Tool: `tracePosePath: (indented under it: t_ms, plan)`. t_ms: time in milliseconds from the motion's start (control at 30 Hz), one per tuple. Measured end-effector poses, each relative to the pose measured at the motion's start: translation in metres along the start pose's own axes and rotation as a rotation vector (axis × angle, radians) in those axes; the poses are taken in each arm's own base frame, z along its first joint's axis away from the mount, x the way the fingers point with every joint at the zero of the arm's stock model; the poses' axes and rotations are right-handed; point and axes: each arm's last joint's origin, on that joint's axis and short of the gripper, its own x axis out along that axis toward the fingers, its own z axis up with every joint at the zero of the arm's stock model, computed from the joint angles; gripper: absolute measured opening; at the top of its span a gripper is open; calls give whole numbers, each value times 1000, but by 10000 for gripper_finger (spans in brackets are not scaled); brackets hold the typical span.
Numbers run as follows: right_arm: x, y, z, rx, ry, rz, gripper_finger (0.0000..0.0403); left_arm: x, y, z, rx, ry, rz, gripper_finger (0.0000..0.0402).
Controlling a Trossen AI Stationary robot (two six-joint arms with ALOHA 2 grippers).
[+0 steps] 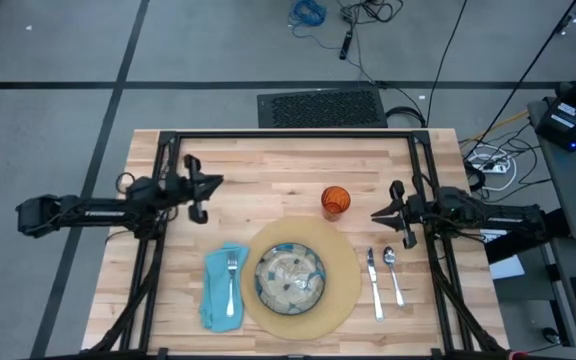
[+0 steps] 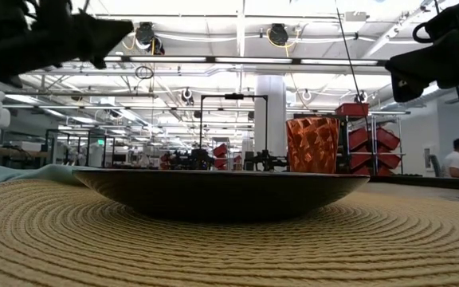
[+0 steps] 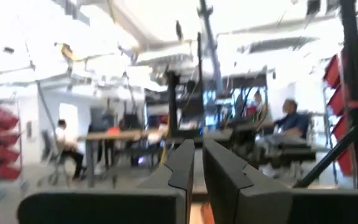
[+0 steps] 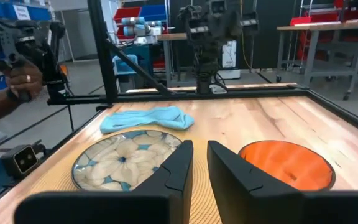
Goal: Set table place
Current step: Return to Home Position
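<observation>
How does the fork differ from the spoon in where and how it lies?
The fork lies on the teal napkin; the spoon lies on the bare table. The fork is left of the plate, the spoon right of it, past the mat. The fork lies alone; the spoon has the knife beside it. Both are silver and point the same way.

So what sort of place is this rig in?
Probably a robotics lab or workshop: stacked red plastic storage bins, steel ceiling trusses with strip lights, and a seated person in the background.
</observation>
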Motion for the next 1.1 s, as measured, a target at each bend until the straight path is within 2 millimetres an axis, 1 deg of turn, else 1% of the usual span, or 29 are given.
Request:
tracePosePath:
  t_ms: [133, 200, 267, 400, 433, 533, 667, 700, 767, 867, 1000, 1100]
  plan:
    - [0, 0, 0, 34, -1, -17, 38, -3, -6, 9, 8, -51, -54, 25]
    - [0, -1, 0, 53, 1, -22, 38, -5, -10, 9, 4, -35, -88, 25]
    - [0, -1, 0, 70, 1, -22, 38, -9, -13, 3, 21, 61, -79, 25]
    - [0, -1, 0, 102, 0, -22, 38, -21, -16, -16, 4, 340, -25, 25]
    - [0, -1, 0, 105, 1, -23, 38, -23, -17, -16, -8, 385, -30, 25]
    - [0, -1, 0, 107, 2, -43, 38, -28, -18, -7, -22, 456, -44, 25]
    - [0, -2, -1, 106, 2, -57, 38, -46, -18, -17, 1, 649, 75, 25]
    - [0, -2, -1, 106, 2, -57, 38, -50, -18, -17, -2, 660, 95, 25]
    - [0, -2, -1, 103, 4, -57, 38, -52, -18, -13, -22, 624, 106, 25]
    - [0, -2, -1, 91, 6, -58, 38, -53, -21, -8, -35, 563, 42, 25]
    - [1, -2, -2, 82, 17, -62, 38, -53, -22, -7, -18, 561, 26, 25]
    - [2, -2, -3, 72, 32, -63, 38, -53, -22, -8, -42, 569, 32, 25]
